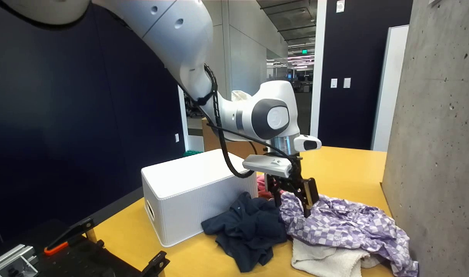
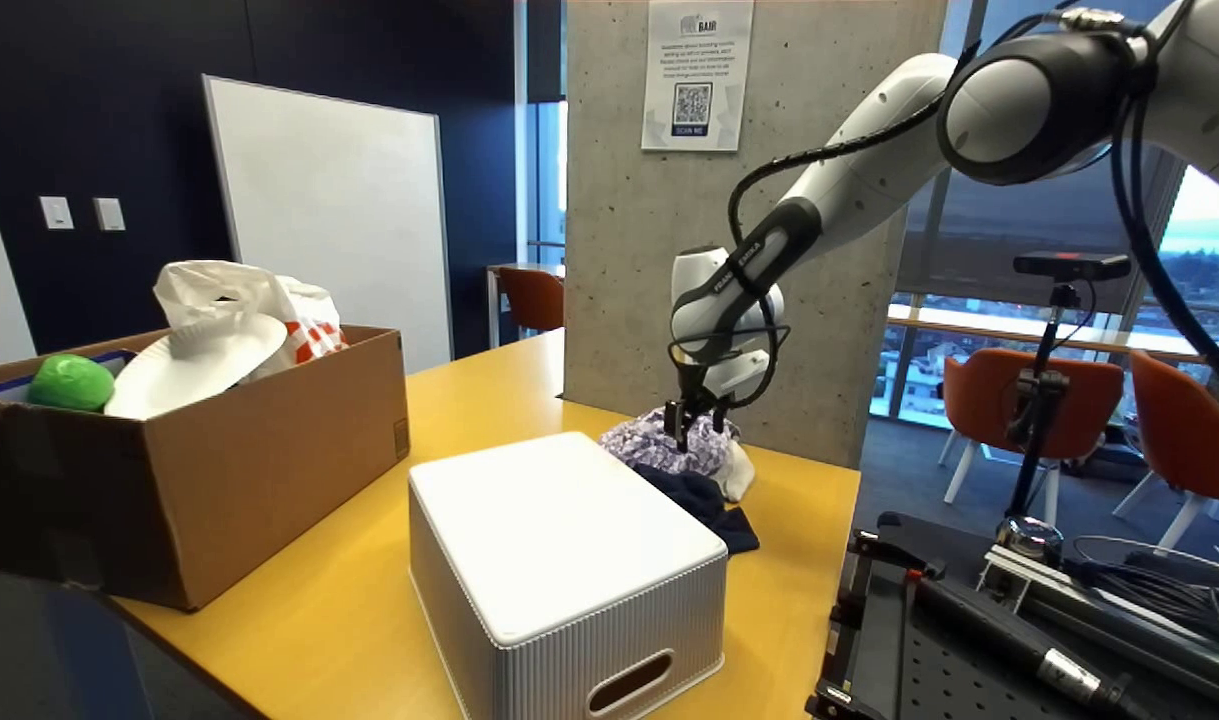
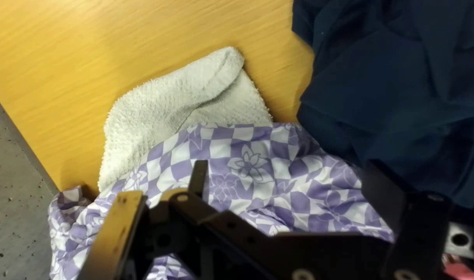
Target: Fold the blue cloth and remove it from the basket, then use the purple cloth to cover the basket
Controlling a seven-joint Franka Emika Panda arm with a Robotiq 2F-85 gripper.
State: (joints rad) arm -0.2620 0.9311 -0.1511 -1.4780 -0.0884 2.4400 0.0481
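plainly, toward the left edge of the yellow wooden tabletop (image 1: 347, 163), in an exterior view, stands a white ribbed plastic box (image 1: 199, 184) with a flat top. just to its right a dark blue cloth (image 1: 249, 229) lies in a rumpled heap, a bit of pinkish-red fabric (image 1: 262, 188) showing behind it. next comes the black two-fingered gripper (image 1: 292, 208), pointing down at a crumpled purple-and-white checked cloth (image 1: 346, 227); its fingers stand wide apart, pinching nothing, though i cannot tell whether the tips touch that cloth. the checked cloth reaches the right edge, by the grey concrete pillar (image 1: 434, 154), and overlaps a folded white terry towel (image 1: 328, 259).
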